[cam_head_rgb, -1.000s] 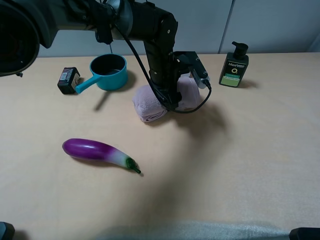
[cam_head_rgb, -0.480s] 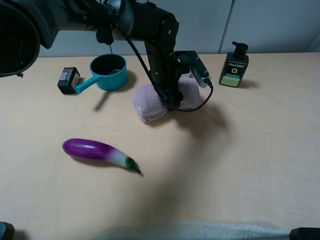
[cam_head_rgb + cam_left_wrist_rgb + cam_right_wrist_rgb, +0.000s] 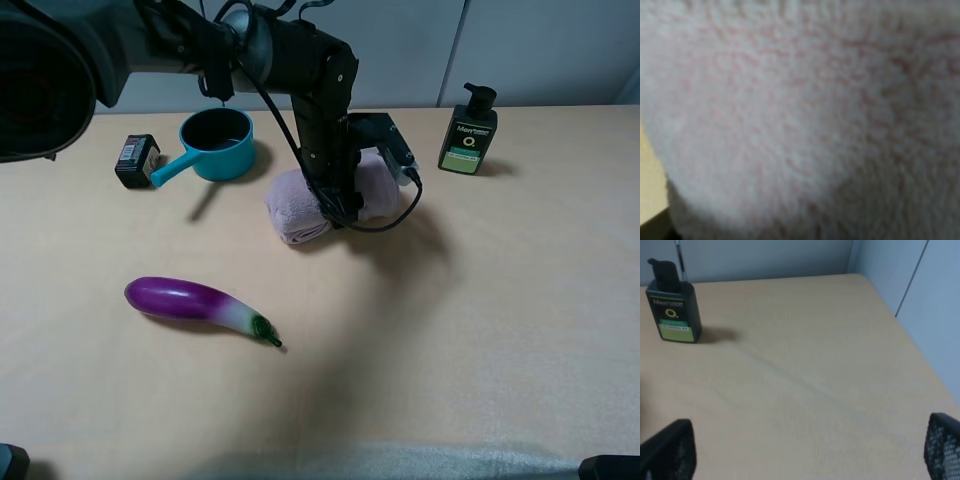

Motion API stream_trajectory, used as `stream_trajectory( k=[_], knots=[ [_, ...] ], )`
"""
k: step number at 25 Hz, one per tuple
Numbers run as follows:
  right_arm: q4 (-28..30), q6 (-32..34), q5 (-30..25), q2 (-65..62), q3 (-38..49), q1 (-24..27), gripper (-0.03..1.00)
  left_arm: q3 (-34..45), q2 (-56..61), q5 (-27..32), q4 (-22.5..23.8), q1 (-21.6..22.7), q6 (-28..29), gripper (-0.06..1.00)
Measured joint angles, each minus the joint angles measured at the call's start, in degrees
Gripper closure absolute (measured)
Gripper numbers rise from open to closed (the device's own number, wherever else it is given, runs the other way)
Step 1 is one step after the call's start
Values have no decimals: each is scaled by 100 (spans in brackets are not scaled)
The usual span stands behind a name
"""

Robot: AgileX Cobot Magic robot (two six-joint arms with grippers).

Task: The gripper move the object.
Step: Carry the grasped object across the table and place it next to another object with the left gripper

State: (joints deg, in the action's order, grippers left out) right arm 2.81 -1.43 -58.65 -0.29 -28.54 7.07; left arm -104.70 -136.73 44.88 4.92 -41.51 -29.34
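Hardly anything had shifted: the towel (image 3: 296,206) lay where it was on the table (image 3: 480,330) near the pan (image 3: 218,143), while the left end effector (image 3: 336,198), sunk into its middle probably for a balanced grip, tilted slightly. Whether it had clamped could not be told. The right end effector (image 3: 805,460) hung spread, idle.

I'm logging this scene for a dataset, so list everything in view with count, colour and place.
rolled fluffy towel: 1, pale pink, middle of table
handled saucepan: 1, teal, left of towel
small box: 1, black, beside saucepan handle
long eggplant: 1, purple, front left
pump bottle: 1, black with green label, back right
table: 1, light wood, under everything
left gripper: 1, black, at towel
right gripper: 1, black, open above table
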Motion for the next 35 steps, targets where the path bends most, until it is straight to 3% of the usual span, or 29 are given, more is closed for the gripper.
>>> stream_trajectory(
  k=[14,25,35],
  knots=[
    [0,0,0,0,0,0,27,-7,-18,-73,5,-25,5,15],
    [0,0,0,0,0,0,27,-7,-18,-13,5,-31,171,38],
    [0,0,0,0,0,0,27,-102,-24,147,5,-31,418,38]
  ],
)
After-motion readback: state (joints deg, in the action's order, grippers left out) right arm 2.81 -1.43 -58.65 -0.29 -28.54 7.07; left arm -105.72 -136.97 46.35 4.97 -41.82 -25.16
